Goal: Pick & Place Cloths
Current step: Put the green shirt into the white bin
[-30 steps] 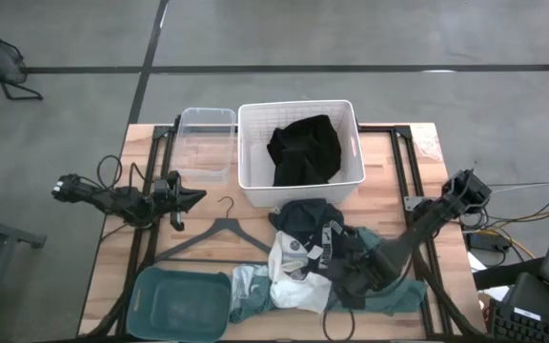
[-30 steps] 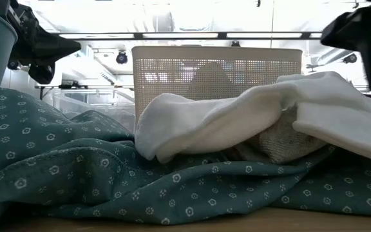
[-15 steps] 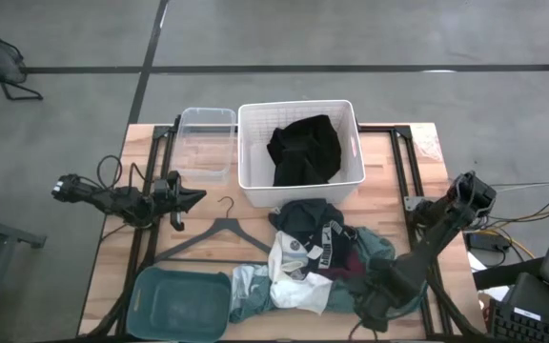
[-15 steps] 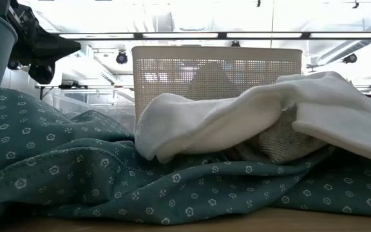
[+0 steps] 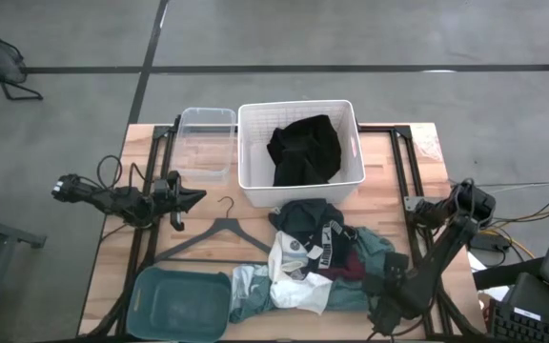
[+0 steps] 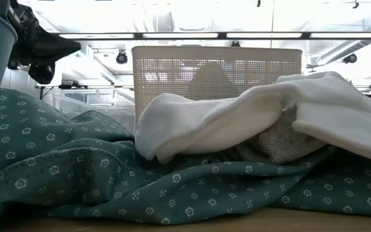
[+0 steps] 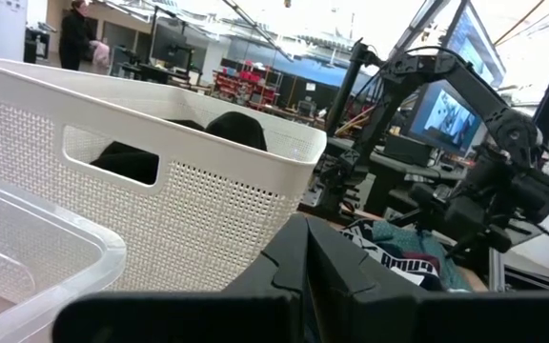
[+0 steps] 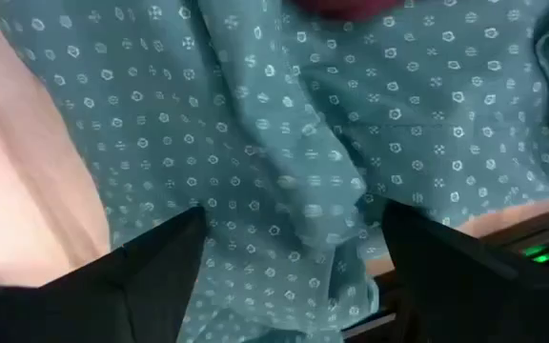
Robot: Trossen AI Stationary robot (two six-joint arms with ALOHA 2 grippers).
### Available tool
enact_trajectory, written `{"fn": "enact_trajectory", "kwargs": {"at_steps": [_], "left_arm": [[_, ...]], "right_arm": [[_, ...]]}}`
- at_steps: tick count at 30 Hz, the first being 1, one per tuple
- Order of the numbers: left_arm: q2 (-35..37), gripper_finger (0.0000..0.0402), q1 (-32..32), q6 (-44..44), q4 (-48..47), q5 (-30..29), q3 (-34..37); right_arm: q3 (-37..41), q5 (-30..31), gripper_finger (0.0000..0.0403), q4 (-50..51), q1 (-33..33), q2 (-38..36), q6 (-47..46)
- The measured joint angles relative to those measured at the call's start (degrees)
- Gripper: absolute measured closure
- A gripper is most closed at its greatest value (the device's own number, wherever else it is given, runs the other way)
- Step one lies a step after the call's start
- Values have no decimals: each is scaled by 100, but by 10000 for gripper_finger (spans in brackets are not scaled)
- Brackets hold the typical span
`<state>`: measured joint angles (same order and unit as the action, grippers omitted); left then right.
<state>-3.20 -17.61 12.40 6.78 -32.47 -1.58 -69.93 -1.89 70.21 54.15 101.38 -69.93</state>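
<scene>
**Teal fabric under the right gripper's spread fingers**

Teal-green cloth (image 8: 284, 181) with a small pale print fills the right wrist view, and the right gripper (image 8: 289, 262) hangs just above it, its two dark fingers (image 8: 160, 262) spread wide with nothing between them. A sliver of the maroon cloth (image 8: 346, 8) shows beyond the teal folds. From above, that gripper (image 5: 386, 286) sits at the near right edge of the wooden table (image 5: 112, 267), over the right end of the teal-green cloth (image 5: 377, 250). The heap spreads from there toward the middle: a white-grey cloth (image 5: 292, 276), then the black cloth with white print (image 5: 311, 227) just in front of the white basket (image 5: 248, 152), which holds a black garment (image 5: 303, 151).

The low view shows the white-grey cloth (image 6: 237, 119) draped on top of the teal one (image 6: 76, 174).

The left gripper (image 5: 191, 198) waits at the table's left side, its fingers closed on nothing, near the black hanger (image 5: 219, 233).
</scene>
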Motion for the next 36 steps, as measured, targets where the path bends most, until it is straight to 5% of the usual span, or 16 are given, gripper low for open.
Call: {"fn": "enact_trajectory", "kwargs": {"at_steps": [16,22,29,36], "left_arm": [[0,392,2,1,-4,2,0],[0,392,0,0,-11,4,0],[0,392,1,0,-11,2,0],[-2,392,2,0,-13,2,0]], "right_arm": [[2,207,113,-330,-90,970,889],[-26,39,197,-576,-228,1298,1552],[7,-9,368,-592,-389,1059,1776],[22,596,369,98,-426,180,1279]]}}
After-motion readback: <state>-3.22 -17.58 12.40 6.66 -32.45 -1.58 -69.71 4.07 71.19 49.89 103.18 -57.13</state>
